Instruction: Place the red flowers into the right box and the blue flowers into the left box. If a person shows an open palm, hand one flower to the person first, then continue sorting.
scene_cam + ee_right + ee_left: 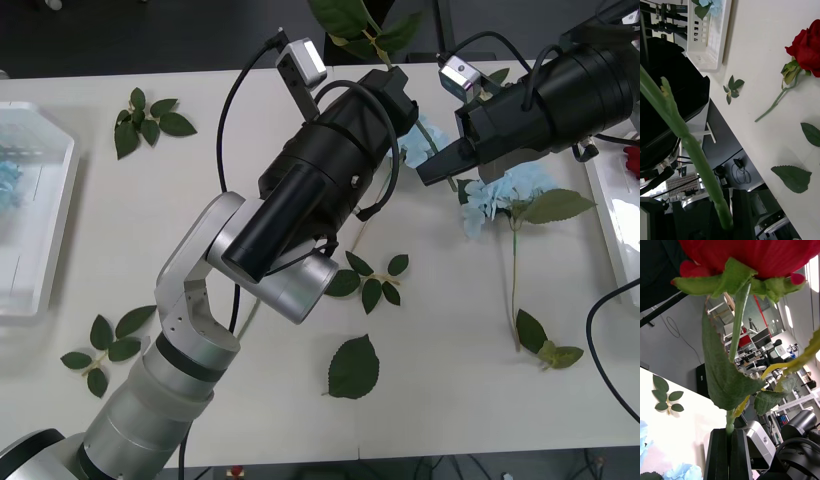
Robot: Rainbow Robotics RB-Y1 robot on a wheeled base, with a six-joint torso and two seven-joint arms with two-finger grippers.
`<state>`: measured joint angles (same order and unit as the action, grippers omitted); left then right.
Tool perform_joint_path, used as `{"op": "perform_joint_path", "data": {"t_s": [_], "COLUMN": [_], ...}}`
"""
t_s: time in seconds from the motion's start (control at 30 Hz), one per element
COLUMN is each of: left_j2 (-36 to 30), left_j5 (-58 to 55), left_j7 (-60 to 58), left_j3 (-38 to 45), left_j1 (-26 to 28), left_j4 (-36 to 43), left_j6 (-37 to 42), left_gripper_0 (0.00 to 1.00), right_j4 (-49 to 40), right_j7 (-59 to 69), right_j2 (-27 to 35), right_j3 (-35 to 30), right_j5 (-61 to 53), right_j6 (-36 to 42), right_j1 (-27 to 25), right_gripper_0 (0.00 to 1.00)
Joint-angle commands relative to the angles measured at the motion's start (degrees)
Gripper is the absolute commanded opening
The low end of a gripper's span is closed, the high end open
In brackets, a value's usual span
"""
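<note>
Front view, centre: silver-white left arm with black wrist and gripper stretched from the lower left up toward the top middle of the white table (200, 230). Upper right: right gripper (426, 176), black fingers aimed down and left, just beside a blue flower (415, 140). A second blue flower (505, 190) flat on the table right of centre, stem trailing toward the lower right. Left box (66, 200) at the left edge, a bit of pale blue bloom inside. Right box (606, 215) at the right edge, cut off by the frame, a spot of red at its upper end. Loose leaf sprigs (150, 118) in the upper left, lower left and centre, plus one single leaf (353, 368) at lower middle.

Left wrist view: left gripper (729, 433) at the bottom, fingers pressed together, pinching the stem of a red flower (752, 255). Bloom up at the top of the frame, large green leaves on the stem at mid-frame, office room behind.

Right wrist view: right gripper fingers clamped at the bottom on a thick green stem (696, 150) slanting to the upper left, its bloom outside the frame, kind of flower impossible to tell. Another red flower lying on the table at the upper right. Left box at the top, blue petals inside.
</note>
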<state>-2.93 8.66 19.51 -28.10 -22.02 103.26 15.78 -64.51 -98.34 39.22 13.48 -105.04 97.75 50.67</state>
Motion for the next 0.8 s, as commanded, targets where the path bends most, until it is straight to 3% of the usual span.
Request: {"op": "perform_joint_path", "data": {"t_s": [0.03,0.17,0.2,0.3,0.33,0.37,0.4,0.8], "left_j2": [1.26,1.26,1.26,1.26,1.26,1.26,1.26,1.26], "left_j5": [0.66,0.66,0.66,0.66,0.66,0.66,0.66,0.66], "left_j7": [0.27,0.27,0.27,0.27,0.27,0.27,0.27,0.27], "left_j3": [-0.91,-0.91,-0.91,-0.91,-0.91,-0.91,-0.91,-0.91], "left_j1": [-2.33,-2.33,-2.33,-2.33,-2.33,-2.33,-2.33,-2.33], "left_j4": [0.98,0.98,0.98,0.98,0.98,0.98,0.98,0.98], "left_j6": [-0.84,-0.84,-0.84,-0.84,-0.84,-0.84,-0.84,-0.84], "left_gripper_0": [0.00,0.00,0.08,0.76,0.90,0.91,1.00,1.00], "right_j4": [-0.97,-0.97,-1.06,-1.06,-1.06,-1.06,-0.97,-0.97], "right_j7": [1.66,1.75,1.75,1.84,1.84,1.84,1.92,2.45], "right_j2": [0.69,1.04,1.13,1.21,1.30,1.39,1.57,2.27], "right_j3": [0.40,0.40,0.40,0.40,0.40,0.31,0.40,0.40], "right_j5": [0.28,0.19,0.19,0.28,0.19,0.28,0.28,0.28], "right_j6": [-0.36,-0.36,-0.36,-0.45,-0.36,-0.36,-0.36,-0.36], "right_j1": [2.86,2.86,2.86,2.86,2.86,2.86,2.86,2.86], "right_gripper_0": [0.00,0.00,0.00,0.00,0.00,0.00,0.00,0.00]}}
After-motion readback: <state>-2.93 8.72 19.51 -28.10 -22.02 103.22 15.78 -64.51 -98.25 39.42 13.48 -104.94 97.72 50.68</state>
